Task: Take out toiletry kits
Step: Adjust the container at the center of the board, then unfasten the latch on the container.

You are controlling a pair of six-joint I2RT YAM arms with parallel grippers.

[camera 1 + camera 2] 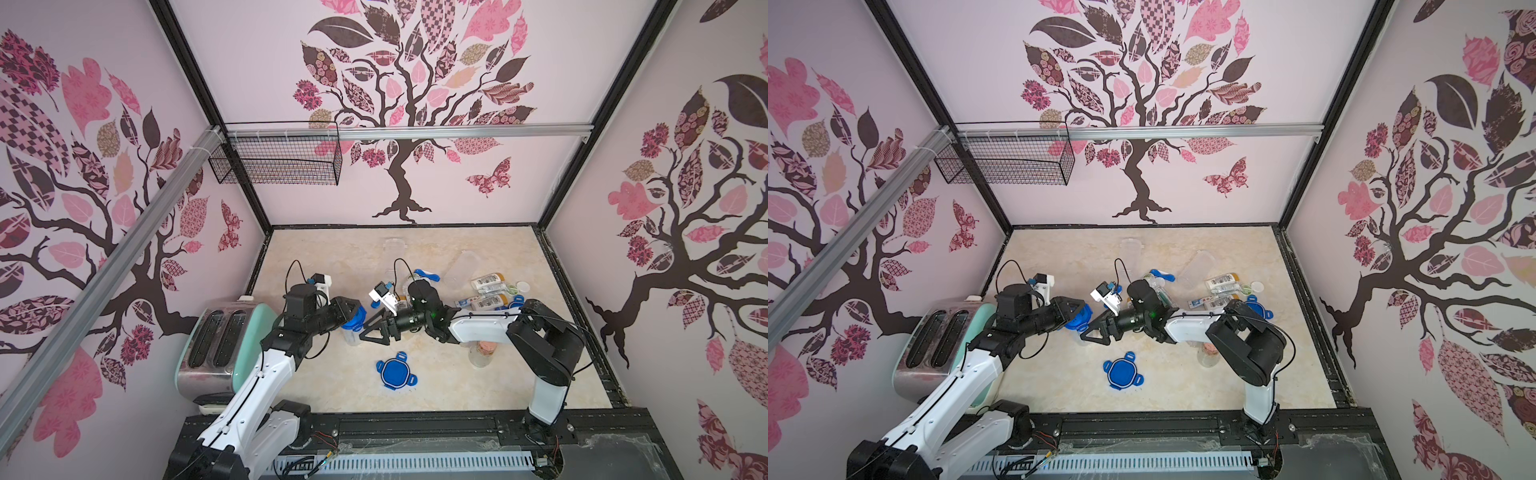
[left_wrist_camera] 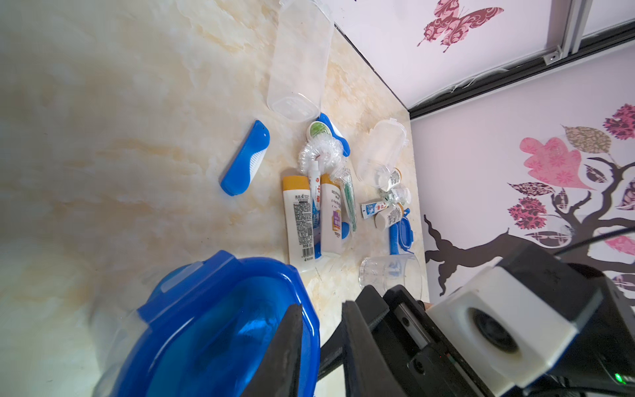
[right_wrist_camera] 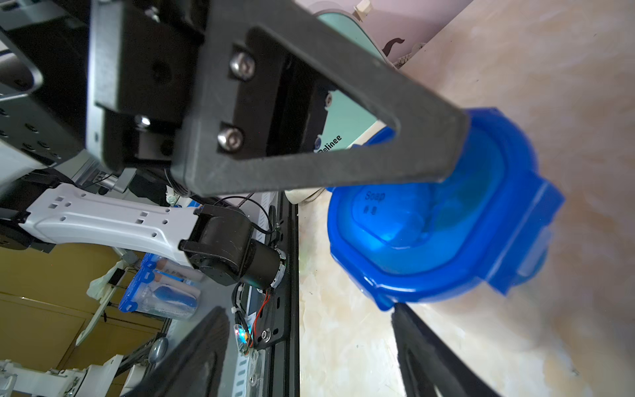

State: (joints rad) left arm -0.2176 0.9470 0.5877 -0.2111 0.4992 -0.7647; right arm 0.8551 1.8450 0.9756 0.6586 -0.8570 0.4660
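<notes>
A clear jar with a blue clip lid (image 1: 354, 322) stands upright left of the table's middle. My left gripper (image 1: 353, 312) is closing on the lid's edge (image 2: 309, 319), with one finger on top of the lid and the other outside it. My right gripper (image 1: 371, 332) is open just right of the jar, one fingertip (image 3: 400, 311) near the lid (image 3: 446, 223). Loose toiletry kit items lie at the back right: white bottles with tan caps (image 1: 488, 284) (image 2: 299, 220), a toothpaste tube (image 2: 314, 187), a blue folding toothbrush (image 2: 245, 158) and a round white tub (image 1: 523, 286). What is in the lidded jar cannot be made out.
A loose blue lid (image 1: 396, 371) lies near the front centre. A cork-stoppered glass bottle (image 1: 484, 351) stands under my right arm. Empty clear jars (image 1: 395, 249) (image 1: 465, 266) lie at the back. A toaster (image 1: 220, 345) stands at the left and a wire basket (image 1: 278, 156) hangs on the wall.
</notes>
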